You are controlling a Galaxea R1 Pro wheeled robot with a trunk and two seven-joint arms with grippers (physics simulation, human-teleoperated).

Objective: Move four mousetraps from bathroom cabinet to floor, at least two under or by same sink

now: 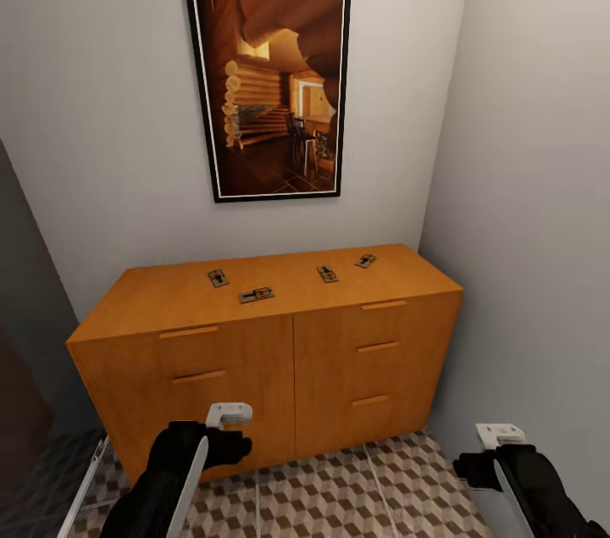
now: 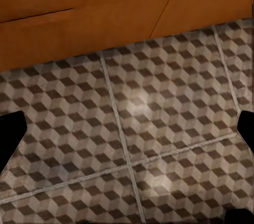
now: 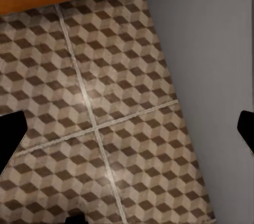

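Observation:
Several mousetraps lie on top of the orange-brown cabinet point(image 1: 161, 301): one at the left point(image 1: 219, 277), one nearer the front edge point(image 1: 256, 295), one right of centre point(image 1: 327, 274) and one at the back right point(image 1: 365, 261). Both arms hang low in front of the cabinet, well below its top. My left gripper point(image 2: 127, 128) is open over the patterned bathroom floor point(image 2: 159, 128), its dark fingertips point(image 2: 10, 136) spread wide apart. My right gripper point(image 3: 127, 128) is also open and empty above the floor point(image 3: 106, 75). The bathroom sink is out of view.
A framed picture point(image 1: 267, 80) hangs above the cabinet. A grey wall point(image 1: 534, 224) closes the right side, close to my right arm point(image 1: 508, 462). A dark surface point(image 1: 25, 352) stands at the left. The cabinet's drawer fronts point(image 2: 79, 7) are shut.

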